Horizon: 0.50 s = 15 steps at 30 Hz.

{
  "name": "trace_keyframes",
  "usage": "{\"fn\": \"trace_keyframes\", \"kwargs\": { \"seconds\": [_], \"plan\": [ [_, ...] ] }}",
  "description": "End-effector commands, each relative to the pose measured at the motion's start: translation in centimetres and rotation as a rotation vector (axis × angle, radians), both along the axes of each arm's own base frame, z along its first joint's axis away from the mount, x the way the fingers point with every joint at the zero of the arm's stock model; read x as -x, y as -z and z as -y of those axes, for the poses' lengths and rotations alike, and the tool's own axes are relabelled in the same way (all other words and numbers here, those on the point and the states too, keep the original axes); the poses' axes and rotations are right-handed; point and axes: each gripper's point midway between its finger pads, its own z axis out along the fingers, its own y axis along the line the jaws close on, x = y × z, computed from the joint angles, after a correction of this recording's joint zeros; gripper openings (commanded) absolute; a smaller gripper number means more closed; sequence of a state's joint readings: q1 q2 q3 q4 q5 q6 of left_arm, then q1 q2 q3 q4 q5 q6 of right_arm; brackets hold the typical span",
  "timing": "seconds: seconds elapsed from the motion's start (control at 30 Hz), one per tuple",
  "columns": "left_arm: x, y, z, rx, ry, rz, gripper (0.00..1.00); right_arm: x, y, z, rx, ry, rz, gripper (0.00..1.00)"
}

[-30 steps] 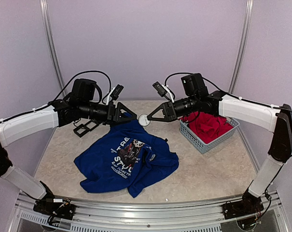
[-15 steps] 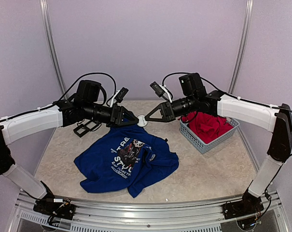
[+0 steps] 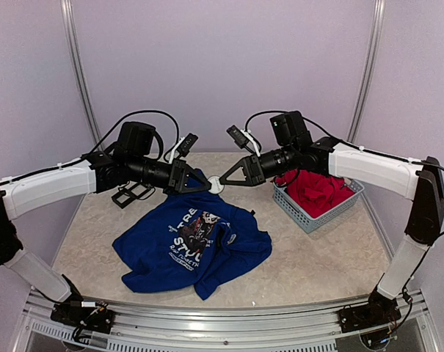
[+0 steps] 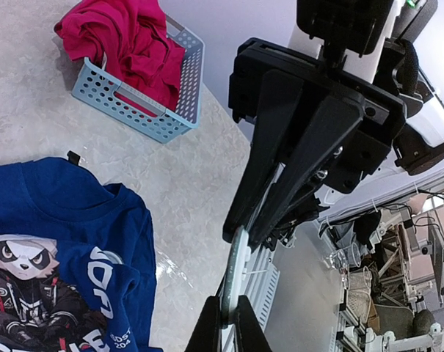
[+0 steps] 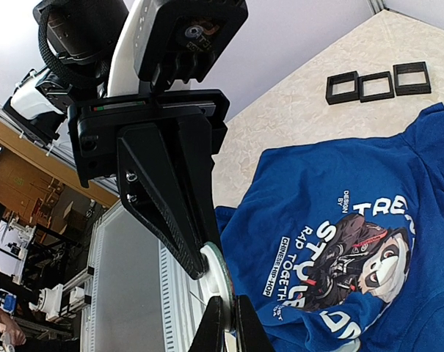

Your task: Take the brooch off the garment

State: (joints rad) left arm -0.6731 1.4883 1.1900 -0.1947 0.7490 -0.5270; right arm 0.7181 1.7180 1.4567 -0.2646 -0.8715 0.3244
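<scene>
black square frames (image 3: 130, 194) lie on the table (image 3: 332, 257) at far left, apart from the work. next along, the left gripper (image 3: 205, 183) is raised above the top edge of the royal-blue t-shirt (image 3: 188, 246), jaws drawn narrow onto one edge of the brooch (image 3: 216, 181), a thin white disc seen edge-on in both wrist views. the shirt lies crumpled, print up, on the table below and slightly left of the disc. from overhead it cannot be told whether a fold at its far edge is caught up at the left fingers. in the left wrist view no cloth is seen hanging from the disc. the right gripper (image 3: 227, 180) meets it from the opposite side, jaws likewise closed narrow on the other edge, so the disc is pinched between both tools in mid-air. further right, a pale blue basket (image 3: 310, 218) holds a red garment (image 3: 317, 189). assessed step: passing or freeing the brooch. recommended practice: one tool should keep a firm grip before the other lets go, release should be gradual, and the arms should separate along the plane of the disc so it does not twist out and drop.
</scene>
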Motion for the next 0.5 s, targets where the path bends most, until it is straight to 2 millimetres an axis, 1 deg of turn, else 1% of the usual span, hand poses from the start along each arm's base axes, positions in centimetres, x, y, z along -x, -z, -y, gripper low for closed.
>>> {"fn": "trace_keyframes", "kwargs": {
  "seconds": [0.0, 0.07, 0.1, 0.13, 0.2, 0.37, 0.47],
  "plan": [
    [-0.4, -0.5, 0.5, 0.014, -0.005, 0.016, 0.0, 0.5, -0.4, -0.6, -0.013, -0.003, 0.02, 0.1],
    [-0.5, -0.5, 0.2, 0.017, -0.016, 0.017, 0.0, 0.4, -0.7, -0.4, -0.023, 0.019, 0.027, 0.21],
    [-0.6, -0.6, 0.0, 0.02, -0.022, 0.017, 0.0, 0.3, -0.7, -0.3, -0.027, 0.029, 0.029, 0.28],
    [-0.7, -0.5, -0.2, 0.022, -0.029, 0.017, 0.0, 0.3, -0.5, -0.1, -0.026, 0.04, 0.027, 0.35],
    [-0.8, -0.7, -0.6, 0.03, -0.042, 0.018, 0.0, 0.3, -0.4, 0.2, -0.029, 0.061, 0.025, 0.46],
    [-1.1, -1.4, -1.4, 0.062, -0.072, 0.022, 0.0, 0.7, -0.5, 0.6, -0.047, 0.075, 0.027, 0.62],
    [-0.9, -2.0, -1.4, 0.086, -0.062, 0.024, 0.0, 1.0, -0.4, 0.5, -0.041, 0.062, 0.032, 0.69]
  ]
}}
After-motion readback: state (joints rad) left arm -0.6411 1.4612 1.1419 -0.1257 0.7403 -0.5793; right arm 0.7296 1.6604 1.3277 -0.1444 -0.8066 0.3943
